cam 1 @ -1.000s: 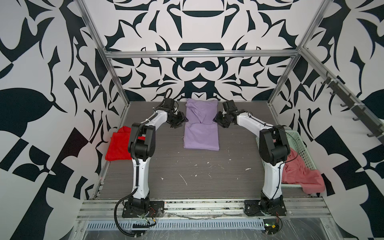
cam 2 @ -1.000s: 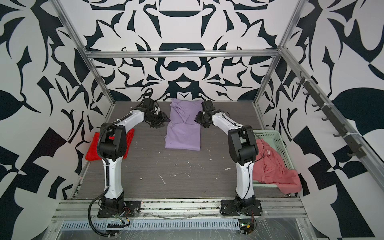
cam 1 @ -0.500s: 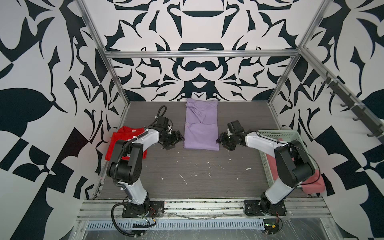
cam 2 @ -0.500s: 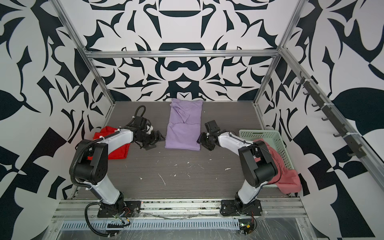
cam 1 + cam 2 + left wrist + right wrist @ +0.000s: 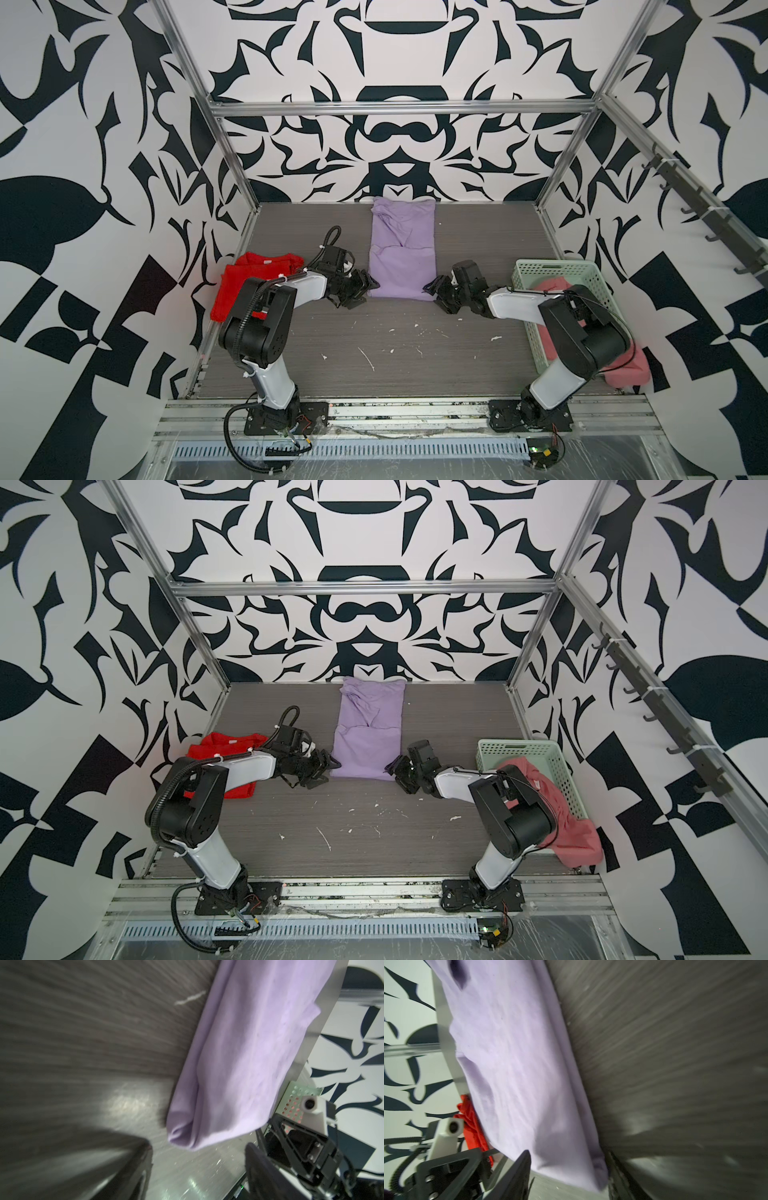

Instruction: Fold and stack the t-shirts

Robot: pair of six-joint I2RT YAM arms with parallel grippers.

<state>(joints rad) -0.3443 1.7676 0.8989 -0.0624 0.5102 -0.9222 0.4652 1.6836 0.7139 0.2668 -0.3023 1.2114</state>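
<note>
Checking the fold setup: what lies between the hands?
The near edge of the lilac t-shirt spans the stretch from left hand to right hand, in both top views.

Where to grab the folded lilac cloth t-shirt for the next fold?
On the lilac t-shirt, probably its two near corners: left gripper from the left, right gripper from the right, both low. It lies flat, a long strip ending at the arms.

Near table (image 5: 374,345) open; basket (image 5: 559,271) blocks right; red t-shirt (image 5: 232,286) left.
</note>
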